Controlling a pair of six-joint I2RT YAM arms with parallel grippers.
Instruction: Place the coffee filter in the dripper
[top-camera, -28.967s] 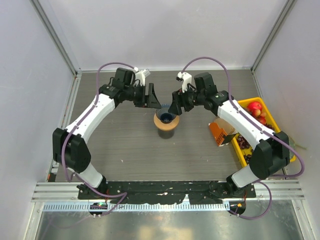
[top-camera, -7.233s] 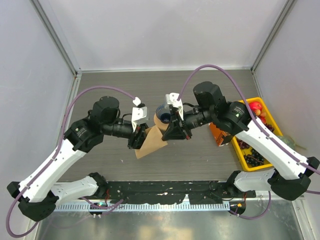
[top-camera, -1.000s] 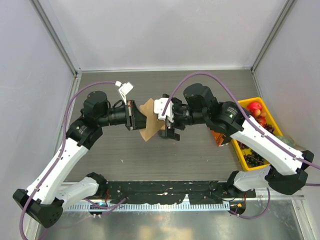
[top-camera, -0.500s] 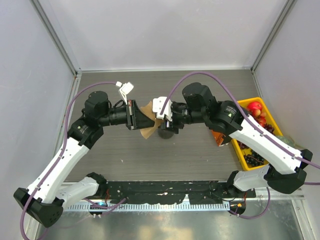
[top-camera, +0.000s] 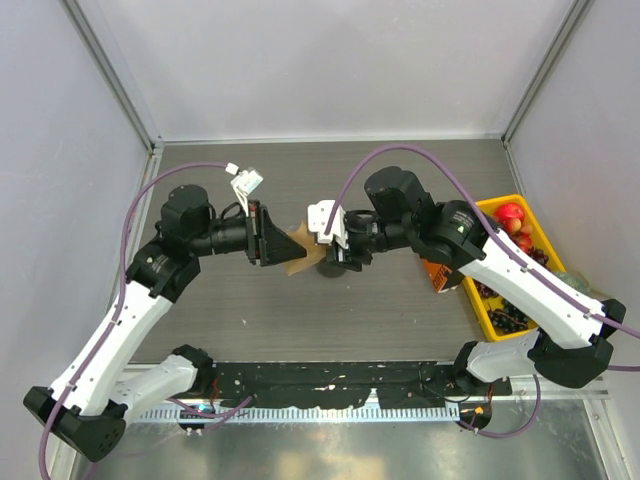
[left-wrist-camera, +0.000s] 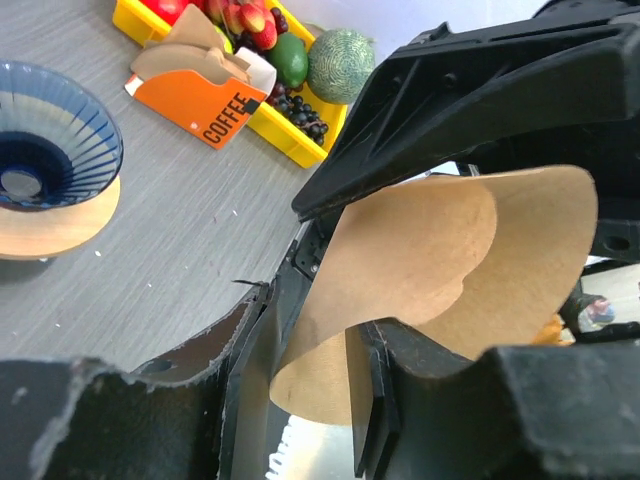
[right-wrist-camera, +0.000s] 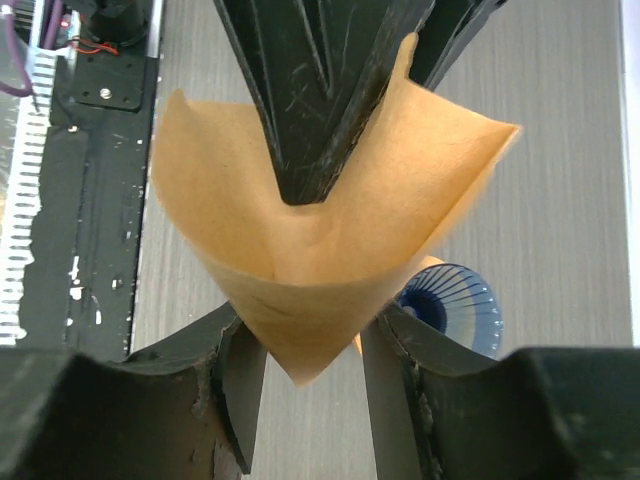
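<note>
The tan coffee filter (top-camera: 297, 248) is opened into a cone and hangs in the air between both grippers. My right gripper (right-wrist-camera: 310, 320) is shut on the cone's lower part (right-wrist-camera: 320, 250), its tip poking out below the fingers. My left gripper (left-wrist-camera: 315, 320) is open: one finger is inside the cone and one outside, with a slack wall of the filter (left-wrist-camera: 450, 250) between them. The blue ribbed dripper (right-wrist-camera: 450, 305) with its wooden ring (left-wrist-camera: 50, 225) stands on the table just beyond and below the filter. In the top view my right gripper (top-camera: 328, 246) mostly hides it.
An orange cardboard box marked COFFEE (left-wrist-camera: 195, 100) lies right of the dripper, also in the top view (top-camera: 440, 265). A yellow tray (top-camera: 470, 288) with fruit stands at the right edge. Grey enclosure walls close the table on three sides.
The filter has come up and toward my right gripper, which now grips its lower part. My left gripper's jaws have narrowed and the left arm has drawn back a little to the left.
</note>
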